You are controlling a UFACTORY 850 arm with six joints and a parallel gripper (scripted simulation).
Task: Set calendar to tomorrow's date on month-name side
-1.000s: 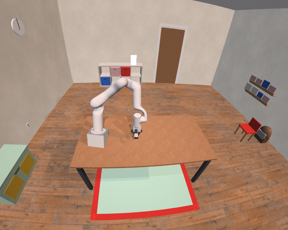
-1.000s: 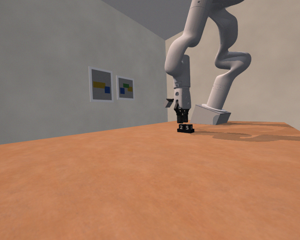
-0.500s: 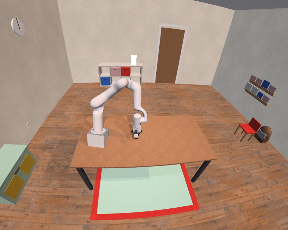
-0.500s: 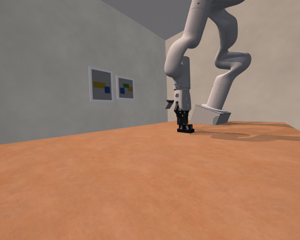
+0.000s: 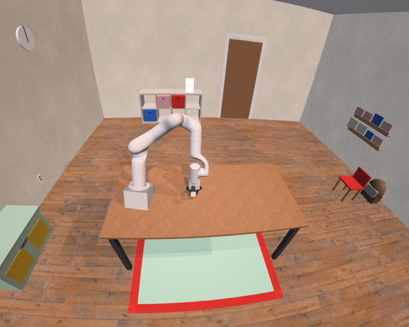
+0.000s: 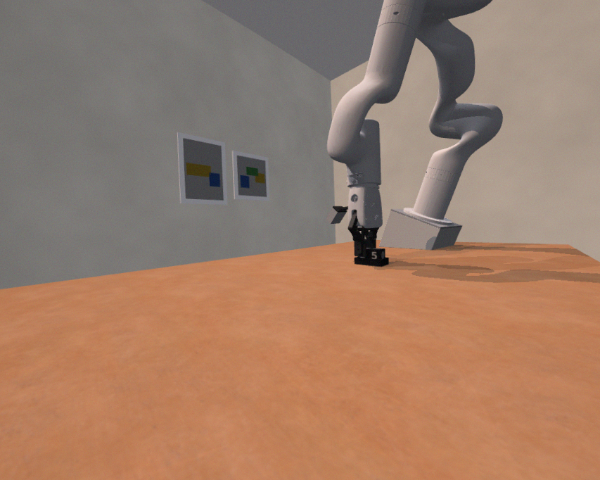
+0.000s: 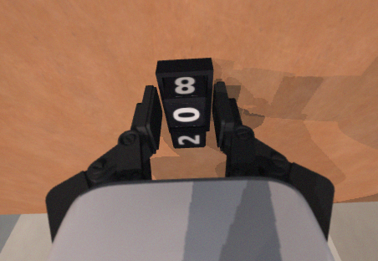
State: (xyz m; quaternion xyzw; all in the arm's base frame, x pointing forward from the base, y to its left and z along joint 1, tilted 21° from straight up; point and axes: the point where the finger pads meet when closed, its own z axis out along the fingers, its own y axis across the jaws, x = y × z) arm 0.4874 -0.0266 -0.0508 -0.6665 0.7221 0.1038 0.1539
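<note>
The black calendar tray (image 6: 371, 262) sits flat on the table near the robot base. It shows in the wrist view (image 7: 184, 65) with two black cubes in a row. The far cube (image 7: 184, 86) has 2 on top. The near cube (image 7: 186, 115) has 0 on top and 8 on the face toward the wrist camera. My gripper (image 7: 186, 97) is down over the near cube, one finger on each side, with a small gap at each finger. It is open. In the exterior view the gripper (image 6: 364, 243) hides one cube, and the cube beside it shows a 5 (image 6: 374, 255).
The robot's white base block (image 5: 138, 197) stands on the table to the left of the tray. The gripper (image 5: 193, 192) works near the table's back middle. The table edges are far from the tray.
</note>
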